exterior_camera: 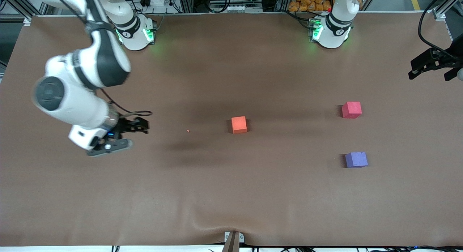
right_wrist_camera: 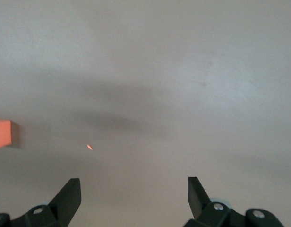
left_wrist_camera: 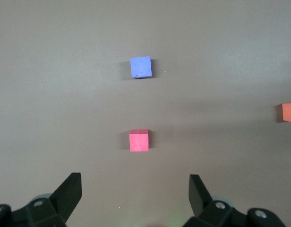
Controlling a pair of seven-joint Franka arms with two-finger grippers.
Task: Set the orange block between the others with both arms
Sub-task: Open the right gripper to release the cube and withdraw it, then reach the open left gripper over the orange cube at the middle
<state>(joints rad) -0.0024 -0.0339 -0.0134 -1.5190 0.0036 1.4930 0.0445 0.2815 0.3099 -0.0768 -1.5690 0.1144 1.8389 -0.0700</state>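
Observation:
The orange block (exterior_camera: 238, 124) lies on the brown table near its middle; it also shows at the edge of the left wrist view (left_wrist_camera: 289, 112) and of the right wrist view (right_wrist_camera: 3, 134). The others, a pinkish-red cube (exterior_camera: 351, 110) (left_wrist_camera: 139, 140) and a purple cube (exterior_camera: 356, 159) (left_wrist_camera: 141, 66), sit toward the left arm's end, the purple one nearer the front camera. My right gripper (exterior_camera: 135, 131) (right_wrist_camera: 134, 189) hangs open over bare table toward the right arm's end, apart from the orange block. My left gripper (exterior_camera: 430, 69) (left_wrist_camera: 135, 189) is open above the table's edge at the left arm's end.
A tiny orange speck (exterior_camera: 188, 130) (right_wrist_camera: 89, 146) lies on the cloth between my right gripper and the orange block. The brown cloth (exterior_camera: 217, 223) wrinkles by a bracket (exterior_camera: 233, 240) at the front edge. The arm bases (exterior_camera: 137, 35) (exterior_camera: 331, 33) stand at the back.

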